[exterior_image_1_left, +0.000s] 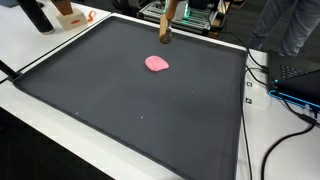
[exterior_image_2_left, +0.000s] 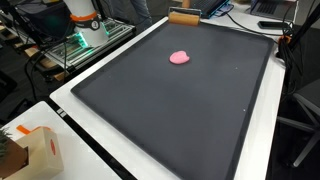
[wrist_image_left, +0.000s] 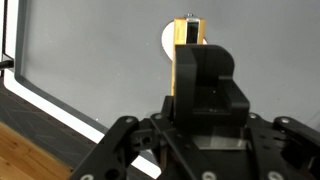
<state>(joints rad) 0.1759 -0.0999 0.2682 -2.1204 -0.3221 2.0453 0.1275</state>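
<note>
The end effector (wrist_image_left: 197, 60) fills the lower half of the wrist view, its dark body reaching up toward 12 o'clock. A narrow wooden roller (wrist_image_left: 186, 45) stands right at its tip, against the dark finger at the roller's 3 o'clock side. The fingers are pinching the roller. Behind the roller, at its 9 o'clock, a pale round patch (wrist_image_left: 165, 40) peeks out on the grey mat (wrist_image_left: 90, 50). The white rim of the tabletop (wrist_image_left: 60, 110) runs across at 8 o'clock, with wooden floor (wrist_image_left: 25, 150) beyond it.

In both exterior views the wooden roller (exterior_image_1_left: 164, 33) (exterior_image_2_left: 183, 17) is at the far edge of the mat (exterior_image_1_left: 120, 110) (exterior_image_2_left: 180, 110), toward 12 o'clock from the mat's middle. A pink lump (exterior_image_1_left: 157, 64) (exterior_image_2_left: 180, 57) lies on the mat near the roller, at the roller's 6 o'clock and apart from it. The white tabletop (exterior_image_1_left: 50, 130) borders the mat. In an exterior view a cardboard box (exterior_image_2_left: 35, 150) sits at 8 o'clock, off the mat. In an exterior view cables (exterior_image_1_left: 290, 120) trail at 3 o'clock.
</note>
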